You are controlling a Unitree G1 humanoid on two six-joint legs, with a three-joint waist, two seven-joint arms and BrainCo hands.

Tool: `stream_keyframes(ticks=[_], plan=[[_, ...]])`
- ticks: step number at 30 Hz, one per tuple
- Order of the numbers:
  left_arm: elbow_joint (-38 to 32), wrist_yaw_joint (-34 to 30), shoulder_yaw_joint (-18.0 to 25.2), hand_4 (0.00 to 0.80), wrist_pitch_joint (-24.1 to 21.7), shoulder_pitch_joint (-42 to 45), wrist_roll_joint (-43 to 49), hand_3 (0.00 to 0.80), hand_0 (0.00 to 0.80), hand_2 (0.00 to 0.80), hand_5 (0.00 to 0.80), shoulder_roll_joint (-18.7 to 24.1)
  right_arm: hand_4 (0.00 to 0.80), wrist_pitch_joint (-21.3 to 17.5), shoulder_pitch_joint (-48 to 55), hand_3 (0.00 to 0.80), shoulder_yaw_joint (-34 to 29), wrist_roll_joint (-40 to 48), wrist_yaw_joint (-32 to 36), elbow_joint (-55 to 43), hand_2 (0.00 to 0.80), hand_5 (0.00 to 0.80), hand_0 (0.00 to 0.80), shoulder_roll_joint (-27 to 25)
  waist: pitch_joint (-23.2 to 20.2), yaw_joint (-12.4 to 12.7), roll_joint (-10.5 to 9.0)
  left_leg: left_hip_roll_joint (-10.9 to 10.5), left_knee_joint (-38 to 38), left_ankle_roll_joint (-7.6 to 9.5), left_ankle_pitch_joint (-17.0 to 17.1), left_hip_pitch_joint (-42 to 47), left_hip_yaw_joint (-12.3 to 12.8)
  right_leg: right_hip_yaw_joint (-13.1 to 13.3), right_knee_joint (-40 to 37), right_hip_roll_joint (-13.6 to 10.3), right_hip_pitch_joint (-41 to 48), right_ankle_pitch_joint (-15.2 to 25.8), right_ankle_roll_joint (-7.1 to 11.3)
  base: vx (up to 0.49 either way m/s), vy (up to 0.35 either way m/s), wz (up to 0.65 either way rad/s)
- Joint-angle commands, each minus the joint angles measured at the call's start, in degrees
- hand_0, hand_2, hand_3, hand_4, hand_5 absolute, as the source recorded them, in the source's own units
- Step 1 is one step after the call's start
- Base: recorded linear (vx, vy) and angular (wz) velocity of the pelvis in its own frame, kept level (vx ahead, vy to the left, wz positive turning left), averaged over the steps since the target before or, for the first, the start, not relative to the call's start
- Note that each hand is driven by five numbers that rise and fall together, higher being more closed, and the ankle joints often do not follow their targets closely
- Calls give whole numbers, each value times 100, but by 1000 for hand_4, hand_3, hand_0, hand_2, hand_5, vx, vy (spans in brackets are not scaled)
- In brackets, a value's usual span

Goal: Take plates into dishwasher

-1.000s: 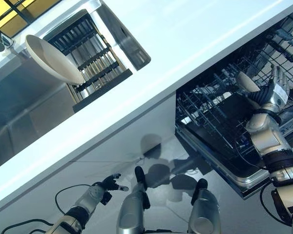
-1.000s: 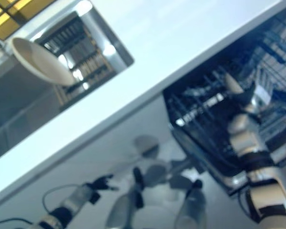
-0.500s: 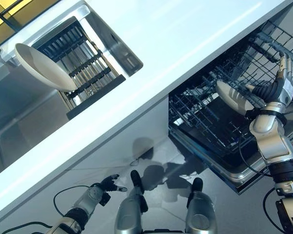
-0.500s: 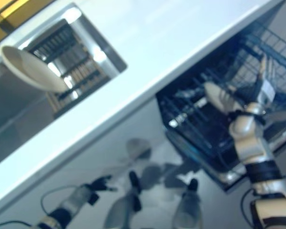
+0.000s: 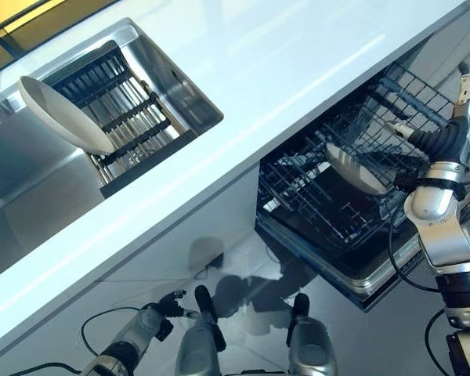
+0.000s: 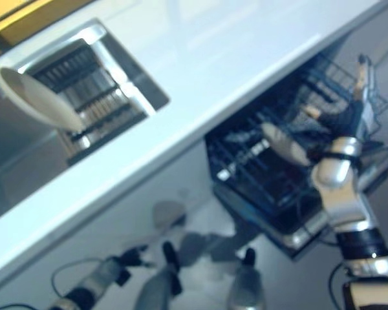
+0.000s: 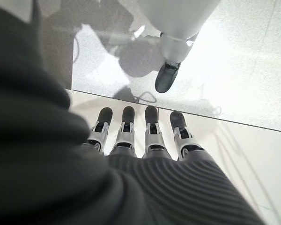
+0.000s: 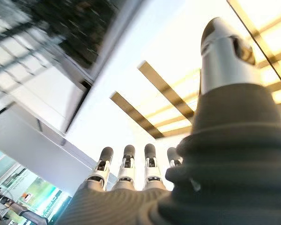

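Observation:
A cream plate (image 5: 356,168) leans tilted among the tines of the dishwasher's lower rack (image 5: 313,200). My right hand (image 5: 460,106) is just right of it and higher, open, fingers straight and pointing up; in the right wrist view the fingers (image 8: 125,165) hold nothing. A second cream plate (image 5: 63,116) stands on edge in the dark drying rack (image 5: 133,117) inside the sink. My left hand (image 5: 166,305) hangs low near the floor, open, with its fingers (image 7: 147,129) relaxed and empty.
A white countertop (image 5: 298,55) runs diagonally between the steel sink (image 5: 31,180) and the pulled-out dishwasher rack. The dishwasher door (image 5: 368,270) lies open below the rack. Pale tiled floor (image 7: 234,70) lies underneath.
The plate has gone from beside my right hand down into the rack. The right hand has come off it and risen with fingers straight. The camera view has shifted.

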Motion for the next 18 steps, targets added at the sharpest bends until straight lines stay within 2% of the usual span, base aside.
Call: stream_keyframes(ticks=[1,6,8,10,11,12,15,18], plan=[[255,98,222,0,-74,39,126,0,0,0,0,-60,0,-917,-254,0,-458,-15,-62,-800,0,0,0,-177,-459,12,-305,320,242,-247,-300,61,199,146,133,-8,150,-249,-249,59,97,-4],[357,108,301,0,-102,248,94,0,0,0,0,-164,0,-1084,-342,0,-551,18,380,-1286,0,0,0,-682,-751,112,-380,262,304,-229,-431,177,174,76,-130,-23,446,-192,-224,82,127,-2],[435,130,344,0,-118,327,76,0,0,0,0,-201,0,-1232,-339,0,-568,365,679,-1368,0,0,0,-807,-862,142,-418,224,322,-226,-484,230,171,45,-264,-33,567,-142,-204,108,182,4],[542,168,387,0,-132,404,23,0,0,0,0,-243,0,-1244,-337,0,-567,919,1056,-1483,0,0,0,-768,-999,164,-455,176,316,-206,-529,310,180,41,-433,-45,673,-45,-174,103,182,4],[542,168,386,0,-133,405,23,0,0,0,0,-243,0,-1243,-333,0,-571,922,1059,-1485,0,0,0,-769,-1007,167,-453,178,315,-205,-527,303,181,41,-444,-42,669,-37,-175,141,245,3],[626,211,449,0,-117,489,-15,0,0,0,0,-285,0,-1159,-265,0,-545,1450,1381,-1580,0,0,0,-628,-1124,176,-511,81,288,-173,-612,448,184,43,-576,-90,794,26,-110,136,241,3],[752,274,517,0,-89,549,-110,0,0,0,0,-314,0,-990,-157,0,-454,2201,1873,-1692,0,0,0,-273,-1298,201,-564,-67,204,-85,-682,584,207,37,-716,-142,876,164,-1,151,285,5],[845,335,556,0,-76,560,-216,0,0,0,0,-300,0,-842,-100,0,-324,2606,2177,-1848,0,0,0,134,-1399,251,-614,-233,107,33,-756,715,205,15,-727,-240,962,227,103,102,262,1]])
